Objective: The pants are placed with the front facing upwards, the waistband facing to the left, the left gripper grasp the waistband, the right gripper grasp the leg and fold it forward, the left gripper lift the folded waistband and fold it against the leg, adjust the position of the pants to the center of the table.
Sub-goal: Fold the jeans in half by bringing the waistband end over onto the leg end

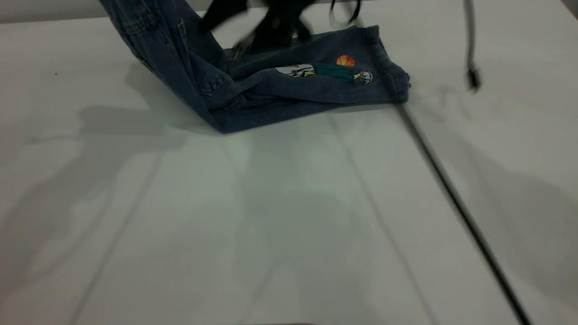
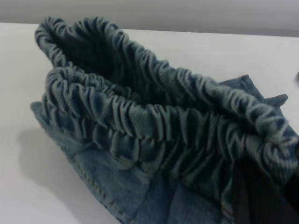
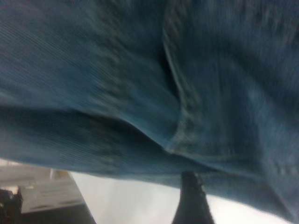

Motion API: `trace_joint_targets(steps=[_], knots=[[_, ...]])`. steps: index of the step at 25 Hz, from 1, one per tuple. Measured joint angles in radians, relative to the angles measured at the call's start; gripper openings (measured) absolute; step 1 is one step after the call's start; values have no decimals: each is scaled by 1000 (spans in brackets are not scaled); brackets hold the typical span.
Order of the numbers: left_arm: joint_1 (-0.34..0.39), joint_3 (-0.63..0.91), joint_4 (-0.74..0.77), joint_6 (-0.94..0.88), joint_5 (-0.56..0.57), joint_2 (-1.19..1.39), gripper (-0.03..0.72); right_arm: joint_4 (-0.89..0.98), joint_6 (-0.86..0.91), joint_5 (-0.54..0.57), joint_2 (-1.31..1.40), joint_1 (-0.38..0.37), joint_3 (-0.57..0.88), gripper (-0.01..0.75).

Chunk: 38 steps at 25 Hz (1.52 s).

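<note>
A pale grey bench [image 1: 271, 216] fills most of the exterior view, crossed by soft shadows and one thin dark line [image 1: 456, 203] running from the trouser cuff down to the lower right. The pants [image 1: 253, 90] sit in the upper middle of that frame: the leg [image 1: 334, 74] with the cartoon print lies flat, cuff to the right, while the waist end rises steeply out of the top left corner.

Only my left wrist view shows the waistband [image 2: 154, 126], its ruched pleats bunched in a double ridge across the frame, lifted clear of the white surface. A dark shape at the lower right edge there may be part of my left gripper, but I cannot tell whether it is apart or clamped on the band.

My right gripper [image 1: 271, 34] is a blurred black mass at the top centre of the exterior view, just above the folded denim near the crotch. My right wrist view is filled with blurred blue cloth and a seam, with one dark finger [image 3: 191, 200] at the bottom; I cannot tell its state either.

A black cable [image 1: 470, 45] hangs at the upper right, apart from the pants.
</note>
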Motion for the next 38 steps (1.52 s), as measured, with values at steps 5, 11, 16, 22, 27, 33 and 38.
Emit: trace_joint_targets(steps=[5,11,16,22,27,33,38], knots=[[-116,-29,0,0,96,0,59,-5,1,109,-52,-77,-116,431],[-242,-104,0,2,183,39,59,-3,36,179,-56,-150,-298,431],[-309,-192,0,3,187,164,59,-6,84,201,-56,-193,-468,431],[-378,-361,0,5,177,365,59,-54,139,216,-58,-216,-602,431],[-433,-488,0,7,142,528,59,-94,162,220,-58,-227,-621,431],[-456,-545,0,7,140,666,62,-149,167,224,-58,-227,-622,431],[-456,-548,0,21,156,700,161,-208,170,224,-58,-227,-622,431]])
